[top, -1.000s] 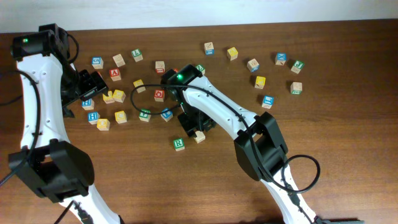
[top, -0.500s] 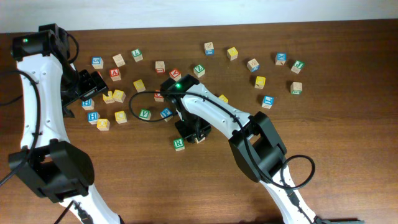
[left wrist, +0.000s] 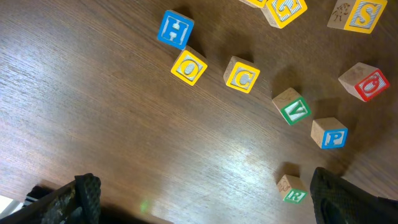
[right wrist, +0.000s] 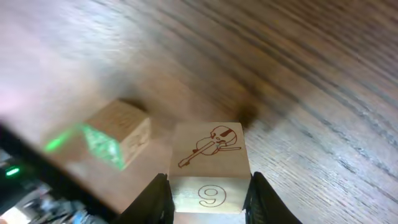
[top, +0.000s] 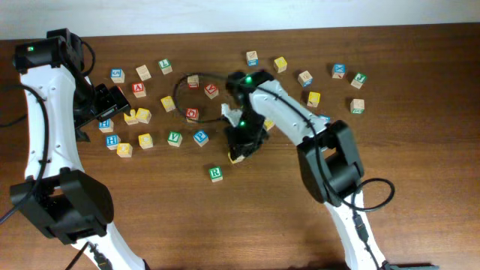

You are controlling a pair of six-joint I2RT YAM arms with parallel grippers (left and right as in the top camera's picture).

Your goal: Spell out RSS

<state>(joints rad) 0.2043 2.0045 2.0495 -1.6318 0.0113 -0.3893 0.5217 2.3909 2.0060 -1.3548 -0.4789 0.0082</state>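
The white cube with a green R [top: 216, 173] lies on the table [top: 150, 217], also in the left wrist view [left wrist: 292, 189] and, blurred, in the right wrist view [right wrist: 118, 140]. My right gripper [top: 240, 146] [right wrist: 208, 202] is shut on a wooden cube [right wrist: 208, 155] with a violin drawing and a 9, just right of the R cube; a yellow side [top: 237, 157] shows from overhead, its letter hidden. A yellow S cube [left wrist: 360, 14] [top: 168, 103] lies farther back. My left gripper [top: 112, 101] [left wrist: 211, 205] is open and empty at the left.
Several loose letter cubes lie left of the R cube: blue H [left wrist: 176, 29], yellow O [left wrist: 188, 67], yellow C [left wrist: 241, 74], green V [left wrist: 292, 107], blue P [left wrist: 329, 132]. More cubes are scattered at the back right [top: 313, 98]. A black cable [top: 180, 82] loops over the back cubes.
The right arm has swung to the right and back, while its gripper stays by the R cube, holding the cube. The cable loop moved back. The left arm has not moved.
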